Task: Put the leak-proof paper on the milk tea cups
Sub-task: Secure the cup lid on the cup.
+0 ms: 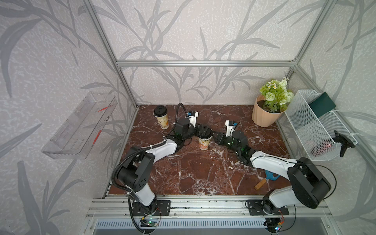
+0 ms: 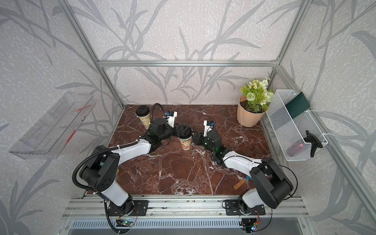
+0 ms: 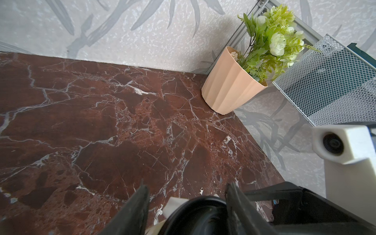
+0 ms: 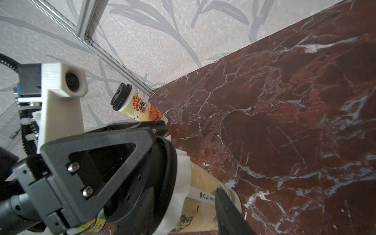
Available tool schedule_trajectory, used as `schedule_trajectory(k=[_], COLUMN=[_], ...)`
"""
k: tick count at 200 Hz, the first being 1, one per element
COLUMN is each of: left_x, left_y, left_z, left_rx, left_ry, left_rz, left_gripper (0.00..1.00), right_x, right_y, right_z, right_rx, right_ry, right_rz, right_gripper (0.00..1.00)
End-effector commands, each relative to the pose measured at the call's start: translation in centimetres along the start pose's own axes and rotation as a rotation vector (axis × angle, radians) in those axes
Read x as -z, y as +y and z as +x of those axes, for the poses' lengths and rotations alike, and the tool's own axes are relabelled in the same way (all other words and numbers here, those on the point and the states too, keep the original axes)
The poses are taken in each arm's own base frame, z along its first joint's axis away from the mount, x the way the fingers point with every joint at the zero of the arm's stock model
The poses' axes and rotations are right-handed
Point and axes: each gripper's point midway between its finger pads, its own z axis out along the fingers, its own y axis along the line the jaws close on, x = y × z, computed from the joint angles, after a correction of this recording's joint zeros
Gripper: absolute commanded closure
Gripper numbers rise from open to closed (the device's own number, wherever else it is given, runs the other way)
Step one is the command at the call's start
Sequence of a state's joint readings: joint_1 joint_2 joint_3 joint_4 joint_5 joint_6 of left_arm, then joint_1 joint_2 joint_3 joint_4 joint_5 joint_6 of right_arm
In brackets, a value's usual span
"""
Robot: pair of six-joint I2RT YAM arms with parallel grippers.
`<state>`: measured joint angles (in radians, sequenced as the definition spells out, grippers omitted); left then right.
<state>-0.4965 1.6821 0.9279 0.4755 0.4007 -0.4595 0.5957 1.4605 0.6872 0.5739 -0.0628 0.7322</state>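
At mid-table, the left gripper (image 1: 203, 130) clamps the black lid (image 4: 162, 183) onto the near cup (image 1: 204, 143). Whitish paper (image 4: 182, 175) peeks out beneath. The right gripper (image 1: 213, 136) seems parted beside it.

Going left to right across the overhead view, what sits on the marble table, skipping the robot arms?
Lidded cup in the back corner → lidded cup in the middle → peach flower pot → wooden-handled tool near the front.

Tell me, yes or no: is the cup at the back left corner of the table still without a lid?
No: in a top view the back cup already wears a black lid.
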Motion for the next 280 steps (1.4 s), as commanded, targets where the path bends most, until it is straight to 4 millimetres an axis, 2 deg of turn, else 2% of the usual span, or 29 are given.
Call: schedule_trajectory(k=[1,24,45,77,111,157,192,210,231,257,280], left_x=[2.8,2.8,2.8,2.8,2.8,2.7,2.8,2.7,2.7,2.6,2.6], left_y=[7.2,7.2,7.2,7.3,7.4,7.4,7.4,7.3,6.8,5.9,5.3], left_z=[18.4,18.3,18.4,18.4,18.6,18.7,18.7,18.6,17.8,15.3,12.6], left_rx=[0.095,0.095,0.095,0.096,0.102,0.106,0.105,0.107,0.116,0.111,0.096], left_ry=[0.581,0.581,0.583,0.583,0.584,0.585,0.585,0.585,0.572,0.532,0.513], left_rz=[-0.235,-0.234,-0.232,-0.233,-0.235,-0.236,-0.236,-0.230,-0.215,-0.210,-0.230], left_gripper=[0.39,0.40,0.40,0.40,0.40,0.40,0.40,0.40,0.40,0.40,0.39], right_x=[-0.6,-1.0,-1.1,-0.2,0.7,1.1,1.5,1.6,1.4,1.3,1.6], right_y=[-2.4,-2.6,-3.8,-7.1,-9.4,-10.6,-11.2,-10.1,-7.2,-3.4,-1.6], right_z=[1.8,2.4,3.5,7.0,10.4,12.9,14.0,12.8,9.3,4.2,1.3], right_rx=[0.017,0.012,0.025,0.067,0.090,0.109,0.115,0.125,0.185,0.239,0.264], right_ry=[0.077,0.092,0.126,0.192,0.253,0.304,0.317,0.294,0.234,0.163,0.123], right_rz=[0.092,0.085,0.130,0.255,0.312,0.349,0.368,0.348,0.308,0.259,0.243], right_gripper=[0.51,0.51,0.52,0.55,0.56,0.56,0.57,0.57,0.53,0.48,0.45])
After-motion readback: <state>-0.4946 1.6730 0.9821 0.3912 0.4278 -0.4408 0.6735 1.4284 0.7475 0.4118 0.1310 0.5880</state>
